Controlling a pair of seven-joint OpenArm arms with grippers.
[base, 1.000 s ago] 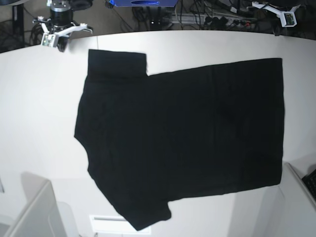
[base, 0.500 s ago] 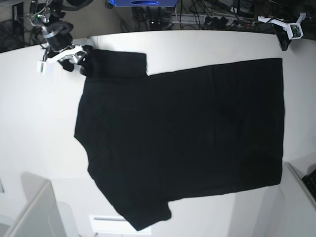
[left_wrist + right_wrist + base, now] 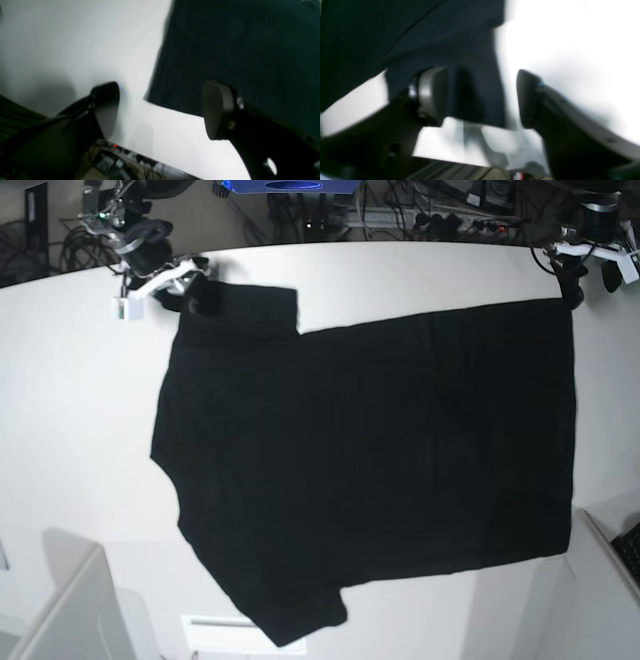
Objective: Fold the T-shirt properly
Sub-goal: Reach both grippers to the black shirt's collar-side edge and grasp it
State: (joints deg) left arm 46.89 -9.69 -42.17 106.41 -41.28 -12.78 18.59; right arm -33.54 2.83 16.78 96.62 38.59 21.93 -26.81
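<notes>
- Lying spread flat, plain black side up, across the white table (image 3: 70,420): the T-shirt (image 3: 380,460).
- Hovering at its far sleeve corner with jaws apart, gripping nothing: right gripper (image 3: 480,97).
- Hanging over its far hem corner, jaws apart: left gripper (image 3: 160,110).

Both wrist views are blurred (motion smear), and the T-shirt (image 3: 450,45) runs past their edges.
</notes>
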